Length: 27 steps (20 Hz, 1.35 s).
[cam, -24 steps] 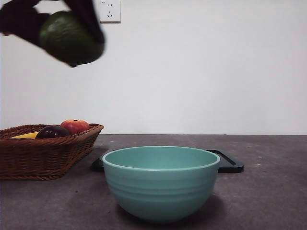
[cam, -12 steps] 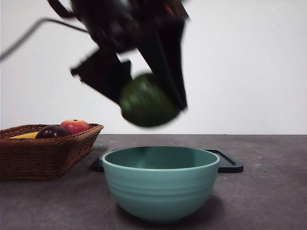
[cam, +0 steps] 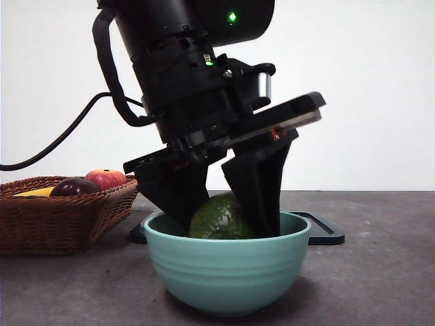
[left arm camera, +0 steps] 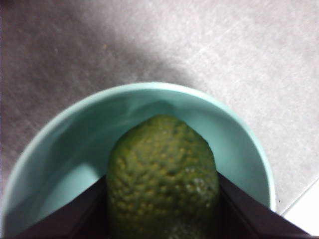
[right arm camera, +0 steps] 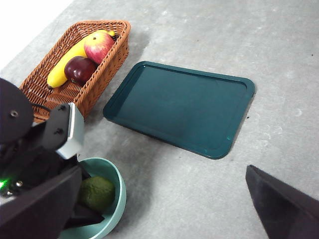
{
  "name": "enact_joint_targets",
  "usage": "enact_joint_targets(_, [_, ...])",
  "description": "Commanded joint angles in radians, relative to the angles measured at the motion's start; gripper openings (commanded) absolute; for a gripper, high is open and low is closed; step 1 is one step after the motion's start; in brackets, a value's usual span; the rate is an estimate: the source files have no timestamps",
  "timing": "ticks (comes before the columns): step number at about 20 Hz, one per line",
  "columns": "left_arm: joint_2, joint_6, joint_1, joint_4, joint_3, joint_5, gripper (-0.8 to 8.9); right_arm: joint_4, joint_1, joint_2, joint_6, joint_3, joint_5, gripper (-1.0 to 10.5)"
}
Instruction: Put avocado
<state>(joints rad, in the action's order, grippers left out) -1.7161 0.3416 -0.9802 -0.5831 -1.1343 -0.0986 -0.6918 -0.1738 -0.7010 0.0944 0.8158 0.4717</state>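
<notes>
Left gripper [cam: 221,219] I see clamped on the avocado [cam: 219,219], inside the teal bowl [cam: 228,272]; basket [cam: 61,217] at nine o'clock.

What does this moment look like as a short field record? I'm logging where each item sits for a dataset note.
left gripper: lowered into the bowl, shut on the avocado
avocado: dark green, held between the jaws inside the bowl, not yet released
bowl: teal, on the grey table, near the camera
tray: dark green, flat on the table behind the bowl
basket: woven, beside the tray, holding a banana, a red apple and a dark maroon fruit
right gripper: waiting off to the side, both jaw tips in view
</notes>
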Motion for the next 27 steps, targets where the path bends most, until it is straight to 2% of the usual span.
enact_joint_targets(1, [-0.018, 0.016, -0.022, 0.004, -0.020, 0.040, 2.14, 0.010, -0.003, -0.003, 0.010, 0.016, 0.002, 5.5])
enact_joint_targets(7, [-0.018, 0.019, -0.027, 0.002, -0.020, 0.077, 2.14, 0.010, -0.003, -0.003, 0.010, 0.016, 0.002, 5.5])
enact_joint_targets(19, [-0.020, 0.045, -0.027, -0.006, -0.020, 0.076, 2.17, 0.009, -0.003, -0.003, 0.010, 0.016, 0.003, 5.5])
enact_joint_targets(20, [-0.020, 0.045, -0.027, -0.011, -0.020, 0.076, 2.35, 0.009, -0.003, -0.003, 0.010, 0.016, 0.003, 5.5])
enact_joint_targets(22, [-0.020, 0.045, -0.027, -0.026, -0.020, 0.076, 3.86, 0.006, -0.003, -0.003, 0.010, 0.016, 0.003, 5.5])
enact_joint_targets(24, [-0.020, 0.045, -0.027, -0.030, -0.021, 0.076, 4.89, 0.006, -0.003, -0.003, 0.010, 0.016, 0.003, 5.5])
enact_joint_targets(27, [-0.008, 0.045, -0.027, -0.037, -0.042, 0.075, 4.99, 0.006, -0.003, -0.003, 0.010, 0.016, 0.003, 5.5])
